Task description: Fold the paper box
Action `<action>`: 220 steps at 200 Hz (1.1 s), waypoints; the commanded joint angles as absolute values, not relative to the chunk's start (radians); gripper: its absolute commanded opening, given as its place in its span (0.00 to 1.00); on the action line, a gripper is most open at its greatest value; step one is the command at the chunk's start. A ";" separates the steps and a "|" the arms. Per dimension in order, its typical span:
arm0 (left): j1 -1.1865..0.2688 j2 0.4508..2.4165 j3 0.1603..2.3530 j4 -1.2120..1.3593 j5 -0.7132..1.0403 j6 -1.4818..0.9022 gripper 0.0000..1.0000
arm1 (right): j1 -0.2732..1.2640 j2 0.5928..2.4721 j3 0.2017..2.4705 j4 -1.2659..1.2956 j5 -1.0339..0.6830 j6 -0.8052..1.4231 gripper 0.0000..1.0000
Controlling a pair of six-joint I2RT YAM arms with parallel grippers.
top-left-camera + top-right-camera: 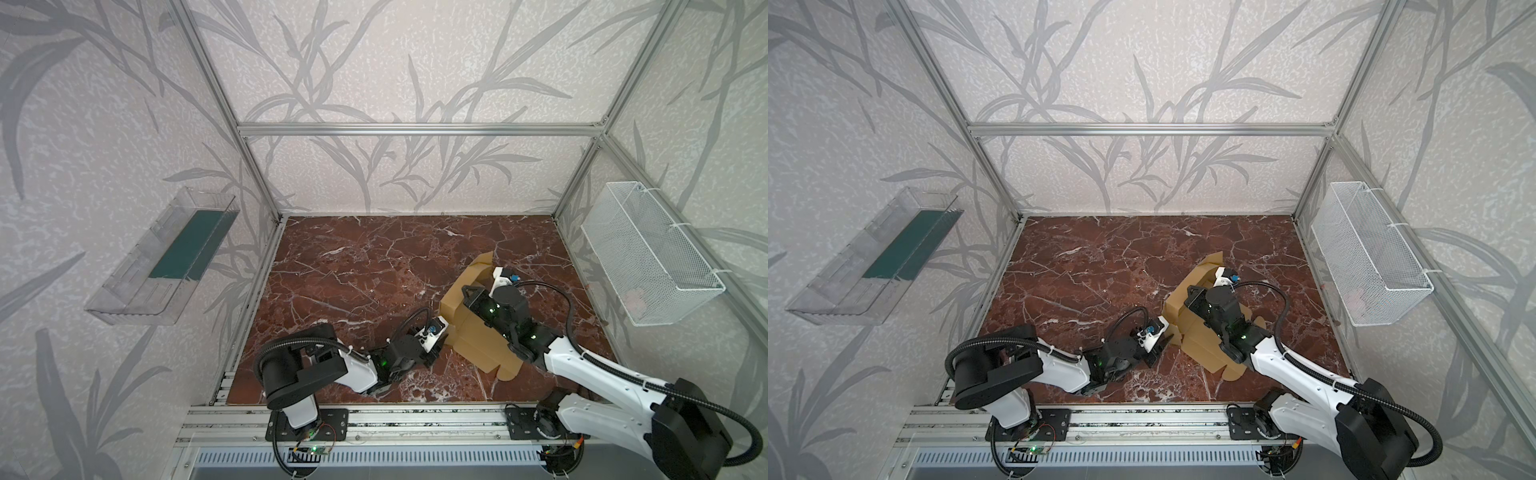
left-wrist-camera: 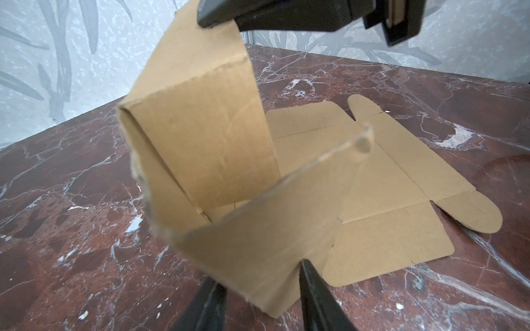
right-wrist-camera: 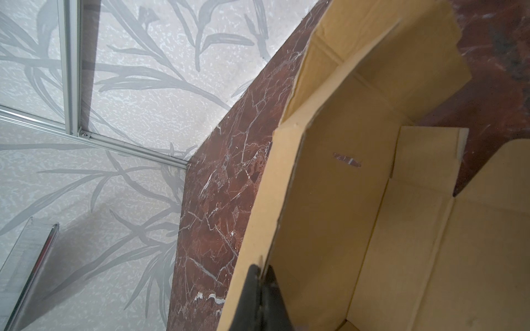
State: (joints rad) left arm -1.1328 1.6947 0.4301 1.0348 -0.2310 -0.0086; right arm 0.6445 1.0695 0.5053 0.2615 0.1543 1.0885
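Two grippers were at the paper box (image 1: 473, 332), which lay half-raised on the right-hand part of the table (image 1: 353, 270) in both top views, its near panels and rounded tabs flat on the surface and its far side standing up. The right gripper (image 3: 259, 286) was pinched tight on the top edge of one standing wall (image 3: 286, 200), holding it upright. The left gripper (image 2: 258, 275) had its jaws part-way apart astride the corner of a tilted flap (image 2: 258, 229); whether the pads pressed the flap could not be told. The box looked very light and thin, stiff only across a panel and quick to hinge at its scored lines, so it would likely slide on the smooth table or spring back flat if let go. Its surface seemed dry and matt, giving fair grip, yet a hard squeeze or a pull against a crease could dent or tear it. The best hold, by my judgement, was on a free edge near a crease, with the other gripper steadying the neighbouring wall
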 commanded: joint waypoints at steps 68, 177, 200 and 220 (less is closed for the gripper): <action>-1.139 1.747 0.519 1.085 -0.312 -0.036 0.42 | 0.693 1.014 0.484 0.186 0.221 1.122 0.00; -1.226 1.797 0.628 1.077 -0.585 -0.004 0.43 | 0.776 0.942 0.473 0.065 0.349 1.232 0.00; -1.256 1.822 0.641 1.140 -0.689 0.037 0.43 | 0.817 0.929 0.468 0.032 0.409 1.275 0.00; -1.273 1.833 0.641 1.199 -0.764 0.065 0.43 | 0.843 0.912 0.468 0.001 0.447 1.301 0.00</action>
